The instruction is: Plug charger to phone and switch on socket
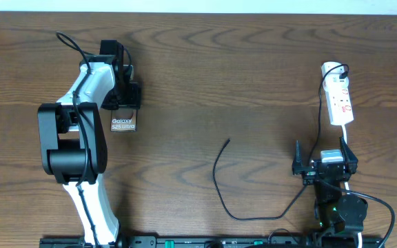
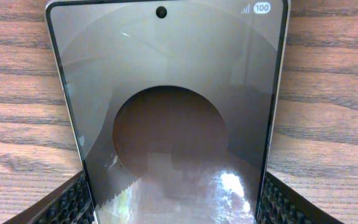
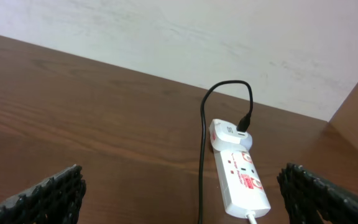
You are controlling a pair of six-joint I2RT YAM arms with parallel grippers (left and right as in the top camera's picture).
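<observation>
1. The phone [image 1: 123, 125] reads "Galaxy S25 Ultra"; its screen corner shows "100".
2. The left gripper [image 2: 179, 205] clamps its edges and, seen from overhead, covers its upper part.
3. The right gripper [image 1: 325, 163] gapes empty near the socket [image 3: 241, 177], whose red print is unreadable.
4. The charger [image 1: 219, 186] tip lies on the table [image 1: 185, 69], well apart from the phone.

The dark wood-grain bench [image 1: 205, 76] carries the white socket [image 1: 339, 96] just beyond the right claw [image 1: 324, 157]. The black charger [image 1: 215, 176] curls loose to that claw's left, and the phone [image 1: 123, 124] sits between the left claw's [image 1: 123, 105] jaws.
</observation>
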